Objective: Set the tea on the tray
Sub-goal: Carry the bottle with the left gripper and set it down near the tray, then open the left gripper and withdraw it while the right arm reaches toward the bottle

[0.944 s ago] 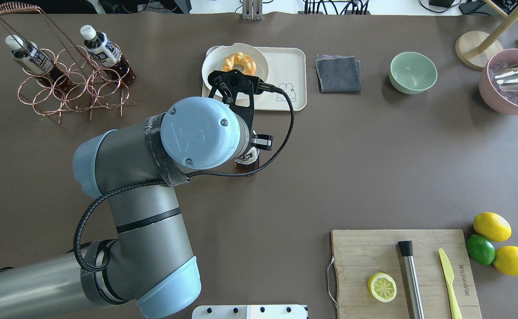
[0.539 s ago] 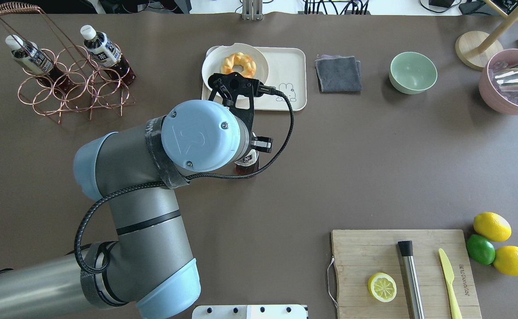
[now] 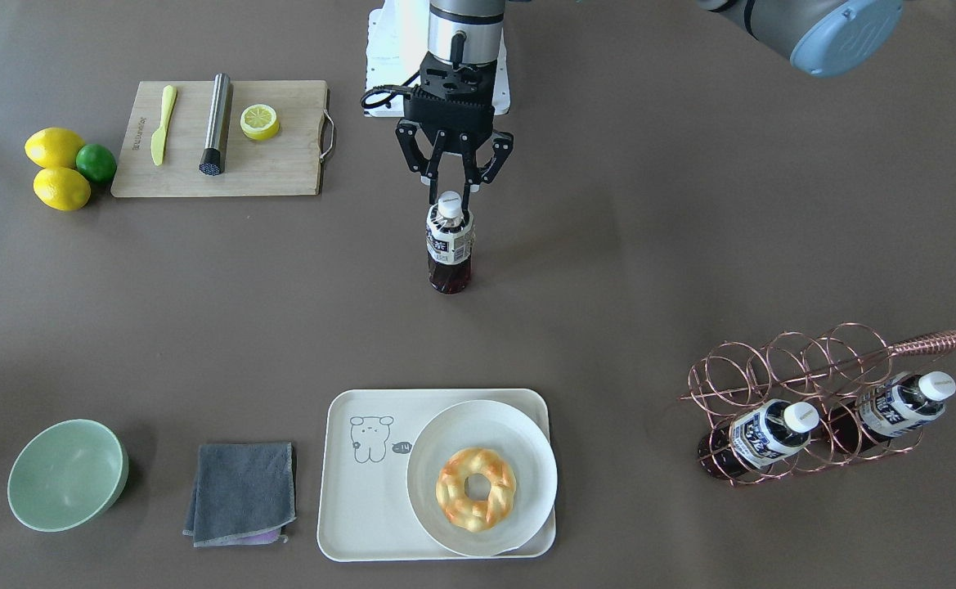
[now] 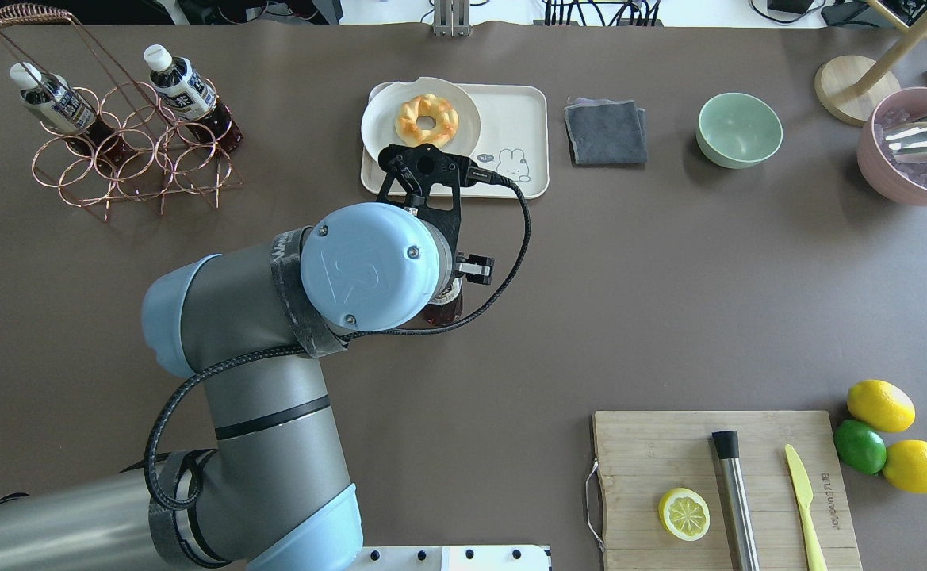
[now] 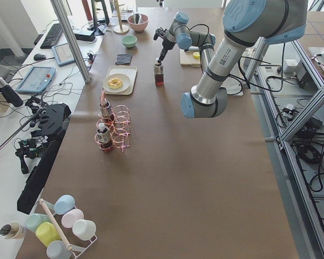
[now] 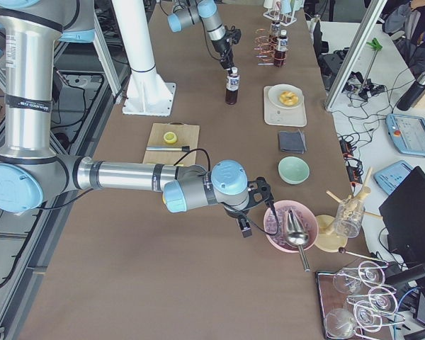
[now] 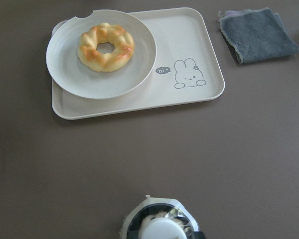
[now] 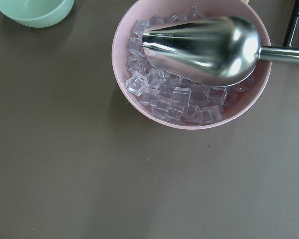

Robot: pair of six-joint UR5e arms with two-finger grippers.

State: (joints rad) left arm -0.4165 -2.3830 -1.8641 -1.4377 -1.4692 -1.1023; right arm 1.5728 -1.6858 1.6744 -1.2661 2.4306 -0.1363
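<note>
The tea bottle (image 3: pixel 449 245) stands upright mid-table, dark liquid, white cap, navy-and-white label. My left gripper (image 3: pixel 451 200) comes down from above and its fingers are opening around the cap. In the overhead view my wrist hides most of the bottle (image 4: pixel 442 308). The left wrist view shows the cap (image 7: pixel 162 230) at the bottom edge. The cream tray (image 3: pixel 363 499) with the drawn bunny lies apart from it at the far side, also in the overhead view (image 4: pixel 522 119). My right gripper (image 6: pixel 245 228) hangs by the pink ice bowl; it is wide open.
A white plate (image 3: pixel 445 425) with a donut (image 3: pixel 476 488) fills part of the tray. A copper rack (image 3: pixel 805 368) holds two more bottles. A grey cloth (image 3: pixel 242 491), a green bowl (image 3: pixel 67 474), a cutting board (image 3: pixel 281 176) and a pink ice bowl (image 8: pixel 189 64) also stand around.
My left wrist has shifted a little toward the robot's side of the table, and the bottle under it has shifted with it. Nothing else has moved except my right gripper.
</note>
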